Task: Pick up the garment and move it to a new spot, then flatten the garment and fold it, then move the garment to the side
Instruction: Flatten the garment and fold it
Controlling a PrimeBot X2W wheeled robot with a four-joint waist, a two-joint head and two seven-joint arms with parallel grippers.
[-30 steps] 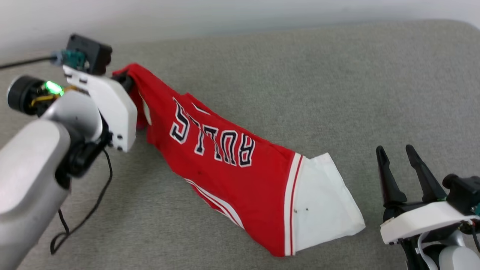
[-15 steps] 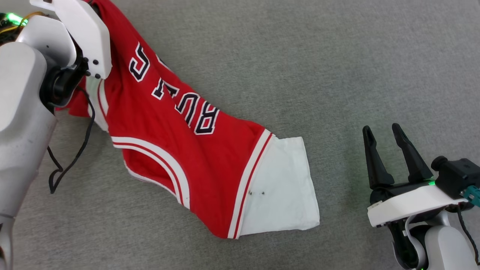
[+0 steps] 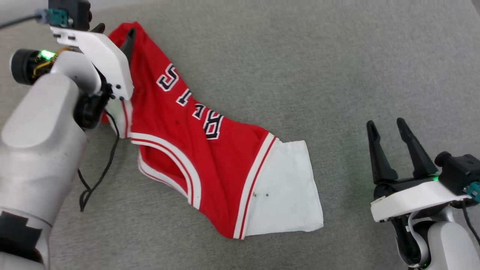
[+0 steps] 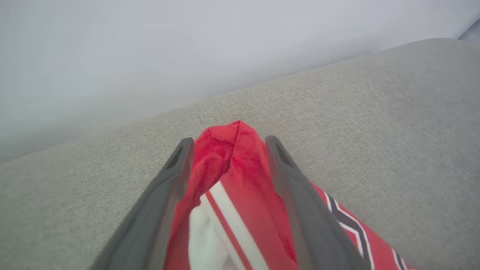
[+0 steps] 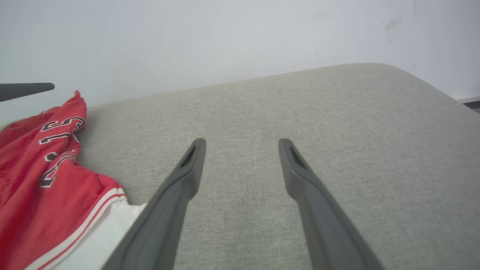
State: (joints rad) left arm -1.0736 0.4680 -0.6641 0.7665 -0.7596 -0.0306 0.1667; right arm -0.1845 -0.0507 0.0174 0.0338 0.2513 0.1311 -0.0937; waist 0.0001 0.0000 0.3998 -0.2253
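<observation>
Space is left between the two dark fingers of the right gripper (image 3: 386, 122), nearest at the lower right. Nothing is held there, and it is parked well apart from the cloth. Just beyond, the garment (image 3: 210, 165) is laid slantwise on the grey cushion (image 3: 337, 75). Its white sleeve (image 3: 285, 195) is flat at the near end, the red body is rumpled, and the black lettering is partly folded under. At the far end, the left gripper (image 4: 229, 139) is placed around a bunched red peak of the fabric. Its fingers are spread about as wide as the right one's, so the cloth is judged to be straddled rather than squeezed. A pale wall (image 5: 225, 37) is seen behind.

The set-down at the new spot is judged to be nearly done. To finish it well, the left gripper should be drawn straight back off the peak so that no fabric is dragged, and the loose cable (image 3: 99, 176) kept off the cloth. Flattening is best begun by pulling opposite ends apart.

Counted: one garment, two grippers, at least two cables, one sleeve fully seen.
</observation>
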